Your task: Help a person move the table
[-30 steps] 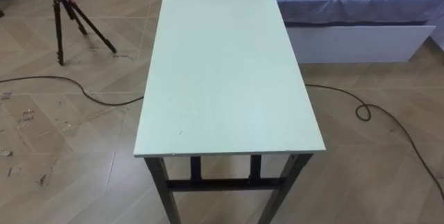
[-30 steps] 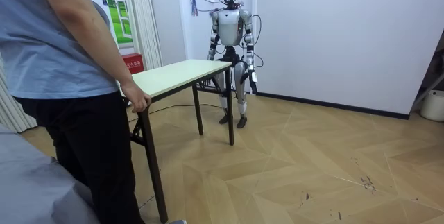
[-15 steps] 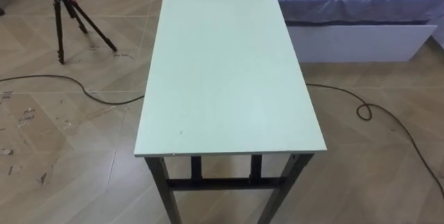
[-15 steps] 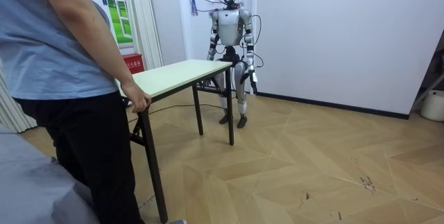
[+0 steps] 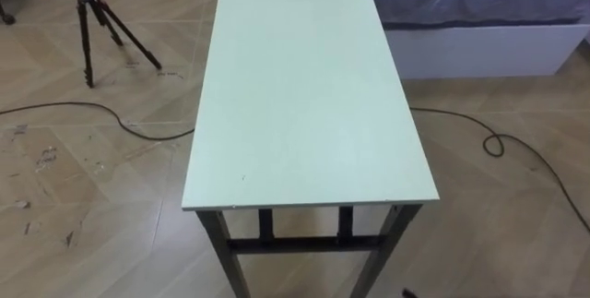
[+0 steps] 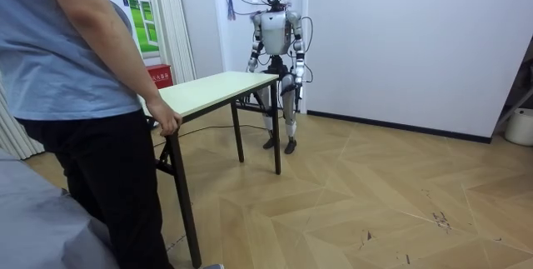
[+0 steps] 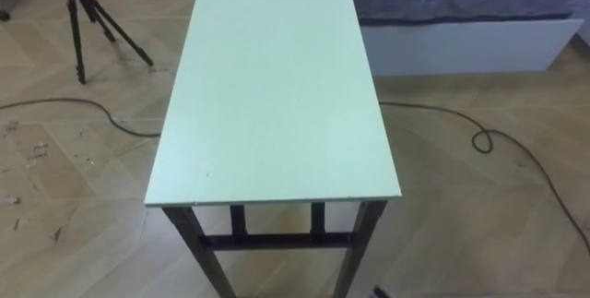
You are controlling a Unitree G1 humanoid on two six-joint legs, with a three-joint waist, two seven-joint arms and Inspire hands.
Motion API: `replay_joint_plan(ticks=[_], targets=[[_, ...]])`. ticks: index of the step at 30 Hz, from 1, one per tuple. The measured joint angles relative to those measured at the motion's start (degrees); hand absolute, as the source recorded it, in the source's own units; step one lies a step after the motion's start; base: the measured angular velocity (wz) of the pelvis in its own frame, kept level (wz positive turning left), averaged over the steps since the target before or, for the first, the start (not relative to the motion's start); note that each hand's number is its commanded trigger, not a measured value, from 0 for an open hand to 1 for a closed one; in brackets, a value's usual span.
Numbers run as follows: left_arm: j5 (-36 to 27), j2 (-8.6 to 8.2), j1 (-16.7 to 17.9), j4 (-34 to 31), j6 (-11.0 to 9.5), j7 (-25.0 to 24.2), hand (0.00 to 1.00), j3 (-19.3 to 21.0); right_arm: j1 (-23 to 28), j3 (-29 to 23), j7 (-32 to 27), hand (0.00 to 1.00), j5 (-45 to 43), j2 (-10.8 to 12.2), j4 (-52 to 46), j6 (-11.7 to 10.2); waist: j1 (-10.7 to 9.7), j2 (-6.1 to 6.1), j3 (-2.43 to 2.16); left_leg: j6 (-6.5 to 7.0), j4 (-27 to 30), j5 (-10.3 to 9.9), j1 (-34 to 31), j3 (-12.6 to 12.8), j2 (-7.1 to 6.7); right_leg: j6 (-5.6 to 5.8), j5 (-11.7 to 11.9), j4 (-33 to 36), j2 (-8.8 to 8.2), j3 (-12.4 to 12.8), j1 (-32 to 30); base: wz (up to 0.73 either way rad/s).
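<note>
Head stereo pair: close, steep look down along table (image 5: 309, 95) from near short end; right eye sits slightly to side. Room cam: well back, beside person (image 6: 75, 94) at opposite end, facing robot. Shared: table, floor (image 5: 83, 206).

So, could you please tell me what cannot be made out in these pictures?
Table far end: cut off by both eye views' top edge.
Person's hand: room view, its palm side hidden against the table end.
Robot's left hand: room view, too small to read.
Tripod: head cut off by the eye views' top edge.
Bed: mostly beyond the top and right edges.
</note>
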Motion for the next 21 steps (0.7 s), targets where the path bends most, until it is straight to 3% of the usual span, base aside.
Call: replay_joint_plan(ticks=[6, 13, 16, 21], targets=[[-15.9, 0.66, 4.5, -15.0, 0.2, -2.4, 0.0, -5.2, 6.6, 3.7, 2.9, 0.0, 12.7, 0.3, -15.8, 0.5, 0.0, -0.67, 0.69, 0.01, 0.2, 0.0, -0.4, -0.1, -0.03, 0.0, 0.0, 0.3, -0.05, 0.0, -0.4, 0.0], [-27.7, 0.68, 4.8, -24.4, 0.4, -5.8, 0.0, -13.5, 7.1, 12.1, 7.6, 0.0, 20.5, 0.0, -25.0, 1.5, -0.1, -0.83, 0.69, 0.02, 0.1, 0.0, -0.3, -0.6, -0.05, 0.0, 0.0, 1.0, -0.07, 0.0, -0.6, 0.01], [-31.2, 0.93, 5.1, -29.1, 1.0, -6.0, 0.0, -14.0, 7.0, 13.2, 7.9, 0.0, 24.8, 0.1, -28.2, 1.8, 0.0, -0.83, 0.7, 0.02, 0.2, 0.0, -0.1, -0.6, -0.04, 0.0, 0.0, 1.0, -0.06, 0.0, -0.5, 0.0], [-31.3, 1.63, 5.0, -34.3, 0.9, -6.0, 0.0, -14.6, 5.3, 13.1, 7.6, 0.0, 25.8, -0.1, -28.4, 1.7, -0.1, -0.81, 0.71, 0.02, 0.2, 0.0, -0.1, -0.6, -0.05, 0.0, 0.0, 1.0, -0.03, 0.1, -0.4, 0.0]])
